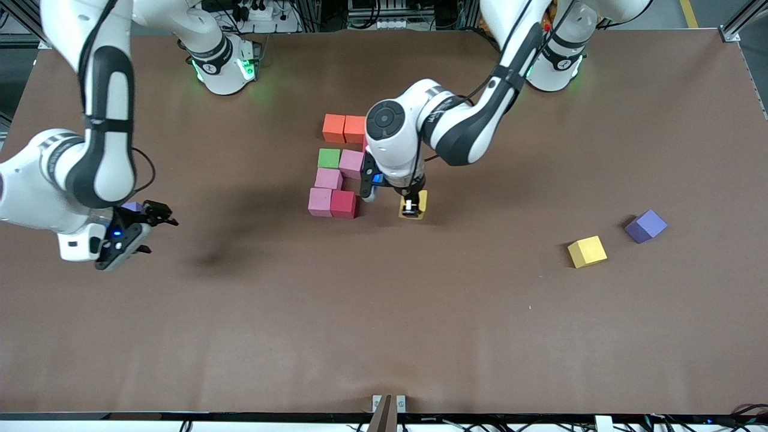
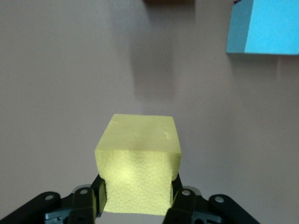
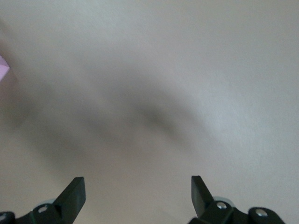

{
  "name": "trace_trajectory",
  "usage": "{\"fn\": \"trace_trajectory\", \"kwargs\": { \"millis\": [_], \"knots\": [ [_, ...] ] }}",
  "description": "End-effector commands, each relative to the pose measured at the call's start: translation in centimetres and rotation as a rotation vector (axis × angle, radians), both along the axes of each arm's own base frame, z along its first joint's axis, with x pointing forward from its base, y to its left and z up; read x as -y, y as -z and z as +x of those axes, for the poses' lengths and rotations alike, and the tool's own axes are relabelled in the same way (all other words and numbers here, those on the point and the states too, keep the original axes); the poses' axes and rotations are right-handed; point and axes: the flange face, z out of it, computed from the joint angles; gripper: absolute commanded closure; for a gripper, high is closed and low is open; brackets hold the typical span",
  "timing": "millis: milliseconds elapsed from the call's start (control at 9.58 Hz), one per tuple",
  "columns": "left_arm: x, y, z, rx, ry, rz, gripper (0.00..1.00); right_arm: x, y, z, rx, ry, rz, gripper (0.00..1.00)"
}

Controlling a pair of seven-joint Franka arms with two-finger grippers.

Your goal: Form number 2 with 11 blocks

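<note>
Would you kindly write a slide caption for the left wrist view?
Left hand shut on a yellow block over the brown table, a light blue block nearby.

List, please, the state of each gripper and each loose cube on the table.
left gripper: shut on a yellow cube, beside the block cluster.
right gripper: open, empty, moving over bare table.
second yellow cube: loose on table.
purple cube: loose on table.

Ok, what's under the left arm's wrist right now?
The left gripper is shut on a yellow cube beside the red cube. A light blue cube sits close by, mostly covered by the wrist in the front view. Whether more cubes lie beneath can't be seen.
</note>
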Motion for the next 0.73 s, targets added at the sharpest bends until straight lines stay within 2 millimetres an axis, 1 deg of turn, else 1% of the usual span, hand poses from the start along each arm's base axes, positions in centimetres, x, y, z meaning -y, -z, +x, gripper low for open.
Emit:
{"fn": "trace_trajectory", "kwargs": {
  "millis": [0, 104, 209, 313, 418, 522, 627],
  "knots": [
    [1.9, 1.1, 0.4, 0.014, 0.029, -0.017, 1.00, 1.6, 0.2, 0.0, -0.028, 0.023, -0.017, 0.00],
    [2.8, 1.5, -0.2, 0.025, 0.043, -0.024, 1.00, 2.4, 0.1, -0.1, -0.034, 0.036, -0.030, 0.00],
    [3.0, 1.7, -0.3, 0.025, 0.035, -0.031, 1.00, 3.2, -0.3, -0.2, -0.046, 0.047, -0.048, 0.00],
    [3.3, 1.9, -0.4, 0.029, 0.033, -0.041, 1.00, 3.5, -0.3, -0.6, -0.080, 0.053, -0.037, 0.00],
    [4.0, 2.3, -0.5, 0.021, 0.025, -0.057, 1.00, 3.9, -1.2, -0.6, -0.108, 0.040, -0.039, 0.00],
    [4.7, 2.8, -0.7, 0.012, 0.003, -0.070, 1.00, 4.2, -3.2, 0.2, -0.127, 0.012, -0.053, 0.00],
    [5.1, 3.1, -0.6, -0.002, -0.035, -0.103, 1.00, 4.7, -5.7, 1.5, -0.133, 0.000, -0.077, 0.00]
  ]
}}
